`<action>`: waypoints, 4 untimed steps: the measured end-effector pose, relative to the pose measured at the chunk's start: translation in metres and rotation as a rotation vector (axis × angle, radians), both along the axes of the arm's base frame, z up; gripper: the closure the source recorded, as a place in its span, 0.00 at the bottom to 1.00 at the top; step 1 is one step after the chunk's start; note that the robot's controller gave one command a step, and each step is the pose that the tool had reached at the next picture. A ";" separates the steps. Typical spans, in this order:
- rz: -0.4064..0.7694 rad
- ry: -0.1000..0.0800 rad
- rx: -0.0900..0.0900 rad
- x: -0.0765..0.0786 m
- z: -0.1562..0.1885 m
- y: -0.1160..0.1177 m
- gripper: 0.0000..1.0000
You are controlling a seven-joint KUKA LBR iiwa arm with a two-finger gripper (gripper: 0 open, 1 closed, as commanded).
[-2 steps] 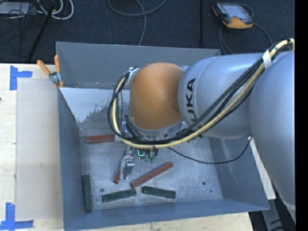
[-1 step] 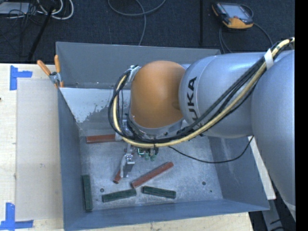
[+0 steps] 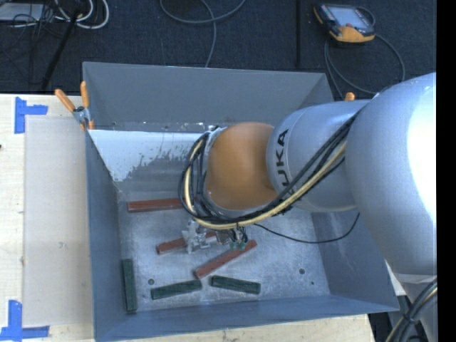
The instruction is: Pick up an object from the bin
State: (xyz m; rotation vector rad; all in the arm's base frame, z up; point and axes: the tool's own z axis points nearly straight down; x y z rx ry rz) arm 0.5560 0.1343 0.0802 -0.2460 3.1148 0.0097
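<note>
though gripper [image 3: 210, 239] state unclear, bin [image 3: 206, 95] holds three red bars [image 3: 153, 205], three green bars [image 3: 176, 288].

I have my gripper [image 3: 206, 239] down near the middle of the floor of the bin [image 3: 313, 262]. A short bar [image 3: 171, 246] lies just to its left. A slanted bar [image 3: 224, 258] lies just in front of it, running off to its right. Behind it and to the left, a level bar [image 3: 154, 205] lies near the back slope. Further in front lie a front-left bar [image 3: 176, 288] and a front-right bar [image 3: 235, 284], apart. Well to the left, an edge bar [image 3: 128, 285] lies along the side wall.
</note>
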 end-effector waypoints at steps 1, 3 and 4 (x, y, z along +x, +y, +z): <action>-0.002 0.006 -0.004 -0.003 -0.007 -0.002 0.00; -0.004 0.009 -0.003 -0.003 -0.004 -0.002 1.00; 0.096 0.011 -0.007 0.042 0.145 0.005 1.00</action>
